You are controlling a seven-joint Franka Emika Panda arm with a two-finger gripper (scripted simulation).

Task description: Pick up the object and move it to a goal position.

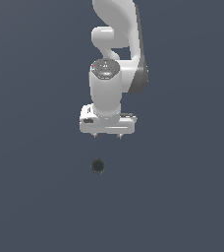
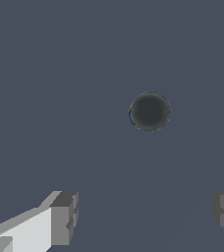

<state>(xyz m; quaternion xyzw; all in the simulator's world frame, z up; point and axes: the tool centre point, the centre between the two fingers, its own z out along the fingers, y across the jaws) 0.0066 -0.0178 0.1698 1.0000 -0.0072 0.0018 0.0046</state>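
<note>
Well apart — ball (image 1: 98, 166), spread jaws

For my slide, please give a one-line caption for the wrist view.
Open gripper poised over the small black ball, fingers apart and not touching it.

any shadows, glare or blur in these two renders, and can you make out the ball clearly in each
Exterior view: flat, even light, no cast shadow under the ball or the gripper, soft shading only on the white arm; the ball is small, dark and low-contrast. Wrist view: no glare, the ball shows larger with a slightly fuzzy rim, and the fingertips are cut by the frame edge, set wide apart.
</note>
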